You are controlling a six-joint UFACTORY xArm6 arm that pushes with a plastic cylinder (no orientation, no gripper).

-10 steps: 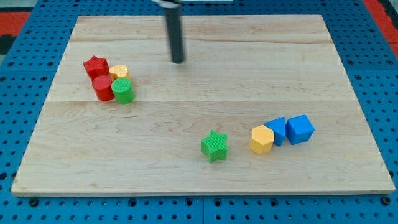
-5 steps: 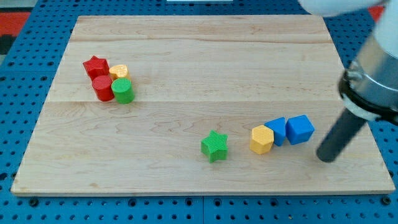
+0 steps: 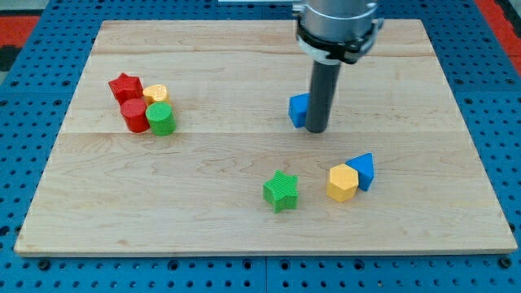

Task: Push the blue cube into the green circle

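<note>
Pushing blue cube (image 3: 299, 110) | my tip (image 3: 317, 130) touches its right side; no fingers, just a rod | green circle (image 3: 161, 119) far left | risk: off-center push spins cube away past tip

Rod (image 3: 324, 89) stands in front of blue cube (image 3: 299, 110); only the cube's left part shows, right side hidden behind the rod. Contact between my tip (image 3: 317, 130) and cube cannot be told.

Rod's upper mount (image 3: 336, 24) cut off by the view's top edge.

Yellow block (image 3: 156, 94) at far left cluster partly hidden behind green cylinder (image 3: 161, 119) and red cylinder (image 3: 134, 115); its shape cannot be made out.

Second blue block (image 3: 364, 170), near right, partly covered by yellow hexagon (image 3: 343, 182); shape uncertain.
</note>
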